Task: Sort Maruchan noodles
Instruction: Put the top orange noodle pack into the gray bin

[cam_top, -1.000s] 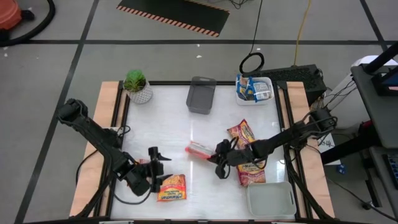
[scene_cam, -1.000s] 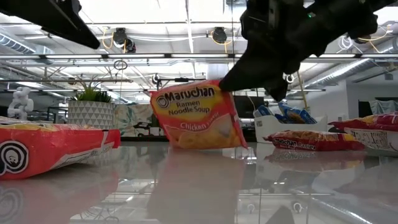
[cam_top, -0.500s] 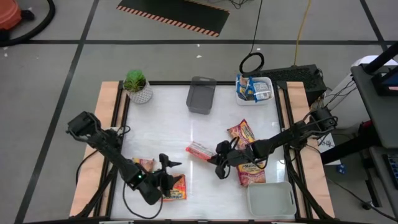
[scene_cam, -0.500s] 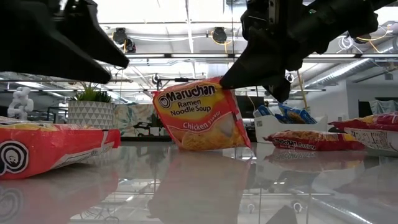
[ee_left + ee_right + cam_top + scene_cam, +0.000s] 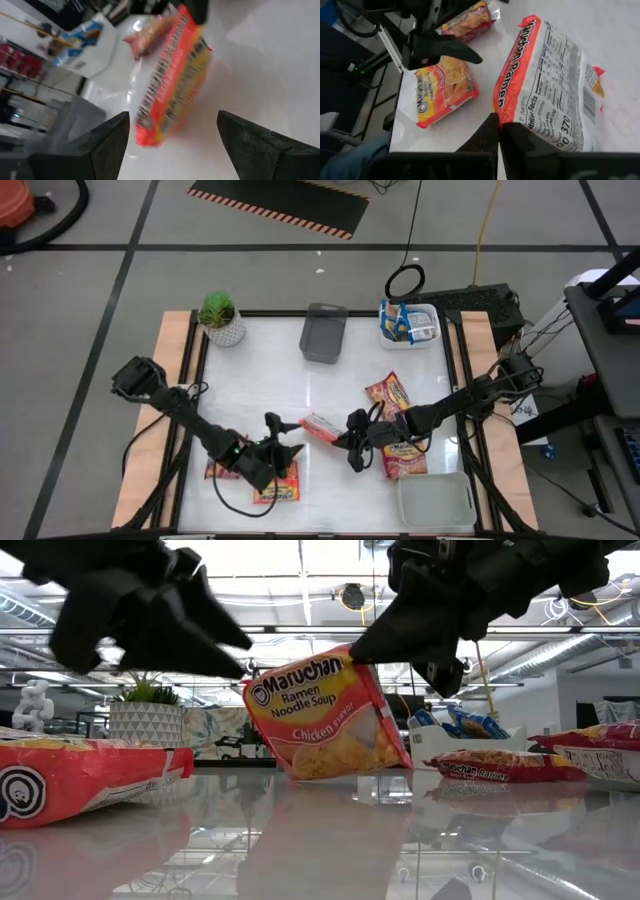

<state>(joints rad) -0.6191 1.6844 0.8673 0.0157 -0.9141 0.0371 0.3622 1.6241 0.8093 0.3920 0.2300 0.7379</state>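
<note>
While the right hand (image 5: 352,442) is clenched on one corner of an orange-and-yellow chicken packet (image 5: 320,425), that packet stands tilted near the middle of the worktop (image 5: 270,370), its lower edge resting on the glossy surface in the low view. Facing it from the robot's left, the left hand (image 5: 287,450) hangs just beside the packet with its fingers (image 5: 112,145) spread wide and nothing between them; the wrist view shows the packet framed in the gap but apart from both fingers. Beneath the left arm lies another orange packet (image 5: 277,485), flat near the front edge, with a further packet (image 5: 215,470) partly hidden beside it. Under and beside the right arm lie two more packets (image 5: 390,395), one nearer the middle and one toward the front white tray (image 5: 435,500). Blue packets (image 5: 402,323) sit in the white tray at the far right corner, with a grey tray (image 5: 323,335) at the far middle and a potted plant (image 5: 220,318) at the far left corner.
</note>
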